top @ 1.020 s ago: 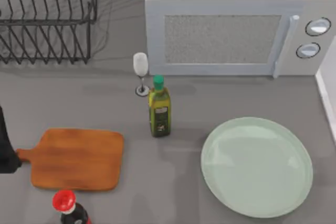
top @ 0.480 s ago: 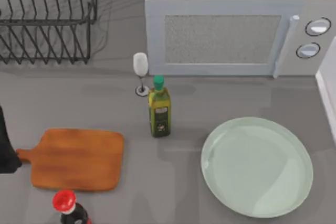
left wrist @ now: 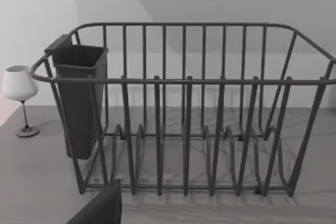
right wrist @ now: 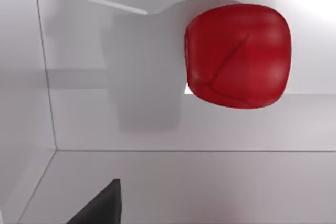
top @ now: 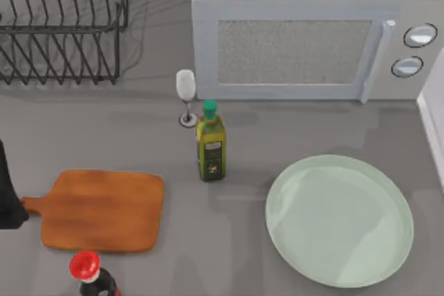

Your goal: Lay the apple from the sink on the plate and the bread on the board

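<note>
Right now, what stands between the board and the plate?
In the top view, bare grey counter separates the board from the plate; the olive oil bottle stands just behind that stretch.

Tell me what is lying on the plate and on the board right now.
Nothing: the plate and the board are both bare. The apple still lies in the sink, seen from the right wrist.
</note>
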You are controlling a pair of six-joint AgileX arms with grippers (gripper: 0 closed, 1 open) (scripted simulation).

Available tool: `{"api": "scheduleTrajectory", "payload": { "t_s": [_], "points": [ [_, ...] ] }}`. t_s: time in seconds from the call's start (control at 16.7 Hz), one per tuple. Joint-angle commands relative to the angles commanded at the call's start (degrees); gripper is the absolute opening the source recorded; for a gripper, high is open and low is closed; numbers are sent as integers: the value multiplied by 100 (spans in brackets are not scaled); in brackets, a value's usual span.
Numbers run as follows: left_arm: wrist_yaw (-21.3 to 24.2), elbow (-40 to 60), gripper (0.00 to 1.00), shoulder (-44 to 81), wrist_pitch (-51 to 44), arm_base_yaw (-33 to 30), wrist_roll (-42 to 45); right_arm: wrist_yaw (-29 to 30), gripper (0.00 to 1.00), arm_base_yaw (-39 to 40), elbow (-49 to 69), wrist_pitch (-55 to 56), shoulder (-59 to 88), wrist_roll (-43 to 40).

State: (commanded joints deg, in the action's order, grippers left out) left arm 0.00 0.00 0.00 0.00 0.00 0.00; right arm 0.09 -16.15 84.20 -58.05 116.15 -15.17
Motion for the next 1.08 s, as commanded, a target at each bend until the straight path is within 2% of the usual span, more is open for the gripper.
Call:
{"api": "scheduleTrajectory", "payload": {
  "t_s": [0.3,0.78,1.08],
  "points": [
    [0,0,100,0,0,0,0,3,100,28,-179,408,255,10],
    [0,0,100,0,0,0,0,15,100,11,-968,2637,1610,30],
    [0,0,100,0,0,0,0,16,100,8,-1068,2866,1798,32]
  ]
}}
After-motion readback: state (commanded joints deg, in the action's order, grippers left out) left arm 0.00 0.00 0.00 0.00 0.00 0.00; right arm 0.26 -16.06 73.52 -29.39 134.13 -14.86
